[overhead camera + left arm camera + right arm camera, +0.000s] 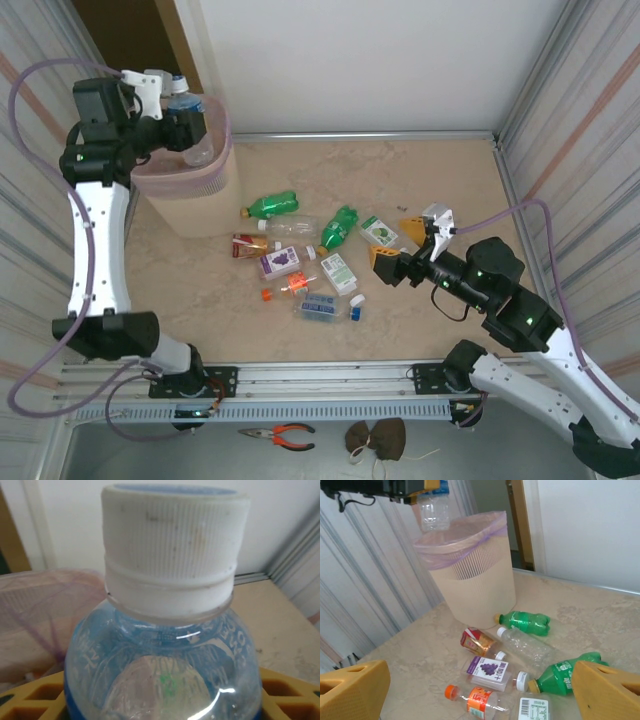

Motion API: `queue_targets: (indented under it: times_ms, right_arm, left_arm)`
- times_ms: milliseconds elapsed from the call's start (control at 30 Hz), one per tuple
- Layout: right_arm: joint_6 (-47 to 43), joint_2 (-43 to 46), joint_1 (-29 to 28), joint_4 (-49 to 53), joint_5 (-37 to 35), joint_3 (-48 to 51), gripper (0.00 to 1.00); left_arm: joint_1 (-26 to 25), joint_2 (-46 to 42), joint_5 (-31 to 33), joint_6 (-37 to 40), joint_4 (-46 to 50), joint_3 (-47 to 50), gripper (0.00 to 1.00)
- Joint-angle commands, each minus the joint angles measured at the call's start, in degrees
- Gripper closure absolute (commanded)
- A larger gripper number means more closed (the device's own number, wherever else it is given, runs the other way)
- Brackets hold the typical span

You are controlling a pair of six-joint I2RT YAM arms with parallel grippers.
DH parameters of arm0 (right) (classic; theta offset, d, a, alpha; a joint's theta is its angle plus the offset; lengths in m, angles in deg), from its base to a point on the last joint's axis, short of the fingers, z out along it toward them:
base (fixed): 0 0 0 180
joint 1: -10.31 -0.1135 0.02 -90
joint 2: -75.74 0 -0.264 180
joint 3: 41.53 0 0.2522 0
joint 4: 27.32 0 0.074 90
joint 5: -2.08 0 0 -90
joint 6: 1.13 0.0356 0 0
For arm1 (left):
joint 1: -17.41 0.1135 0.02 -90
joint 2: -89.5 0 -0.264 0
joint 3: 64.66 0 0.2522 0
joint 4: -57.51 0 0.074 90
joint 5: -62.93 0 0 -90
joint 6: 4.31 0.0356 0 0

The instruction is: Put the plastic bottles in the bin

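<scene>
My left gripper (pixel 186 128) is opening around a clear bottle (pixel 194 122) with a white cap (pixel 170 555) and blue label, upright over the pale pink bin (pixel 190 195). Yellow fingers (pixel 287 692) flank the bottle's body (pixel 165 675). From the right wrist view that bottle (pixel 434 512) hangs above the bin's rim (pixel 462 535). Several bottles lie on the floor: two green ones (pixel 272 207) (pixel 340 227), a clear one (pixel 525 645), a purple-labelled one (pixel 492 672) and an orange-capped one (pixel 480 700). My right gripper (pixel 394 246) is open, empty, raised beside the pile.
A purple-tinted liner (pixel 45 610) covers the bin's mouth. Corrugated walls (pixel 570 120) close in both sides and a white wall stands behind. Pliers (pixel 280 433) and a brown cloth (pixel 375 437) lie below the rail at the front.
</scene>
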Motion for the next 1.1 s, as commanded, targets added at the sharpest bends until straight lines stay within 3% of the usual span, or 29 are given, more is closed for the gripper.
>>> queue_targets:
  times_ms: [0,300,567,833,1067]
  right_arm:
    - [-0.7,0.6,-0.4,0.3,-0.6,-1.3,0.08]
    - [-0.1,1.2,-0.5,0.4,-1.5,-0.5,0.08]
    - [0.0,-0.4,-0.4,-1.0,-1.5,0.0,0.08]
    - [0.7,-1.9,-0.5,-2.4,-1.3,0.7,0.08]
    - [-0.1,-2.5,-0.5,-2.3,-1.7,0.0,0.08]
  left_arm:
    - [1.0,4.1,-0.7,3.3,5.4,-5.4,0.4]
    - [1.8,16.3,-0.5,4.0,9.4,-13.8,0.39]
    - [2.0,22.7,-4.0,5.5,12.1,-14.6,0.37]
    - [2.0,25.9,-4.8,6.1,13.3,-11.9,0.34]
    - [2.4,24.0,-3.0,6.1,13.1,-12.9,0.22]
